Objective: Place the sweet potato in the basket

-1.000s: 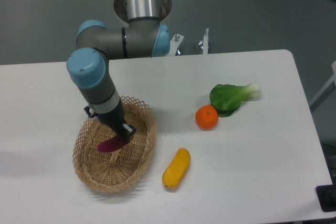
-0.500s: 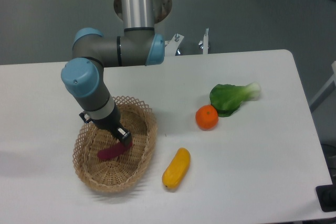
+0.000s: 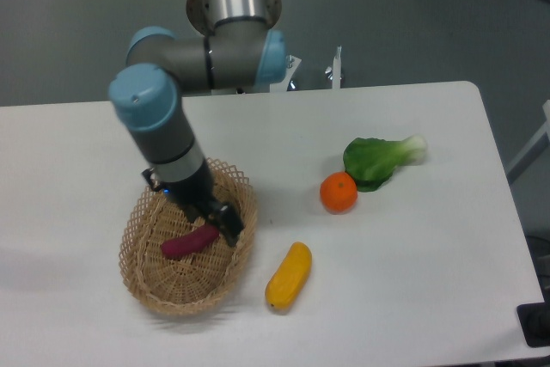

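Observation:
The magenta-purple sweet potato (image 3: pixel 189 242) lies inside the light tan wicker basket (image 3: pixel 142 285) on its floor, slightly left of middle. My gripper (image 3: pixel 227 223) is well above the basket's right side, just past the potato's right end. Its fingers look parted and hold nothing. The arm's grey and blue wrist rises behind it and hides part of the basket's far rim.
A yellow-orange oblong vegetable (image 3: pixel 289 276) lies on the white table just right of the basket. A round orange fruit (image 3: pixel 339 192) and a green leafy bok choy (image 3: pixel 378 160) lie further right. The robot base stands at the table's back edge.
The sweet potato was in the gripper above the basket floor. It now lies free in the basket, and the gripper has moved right, off its end.

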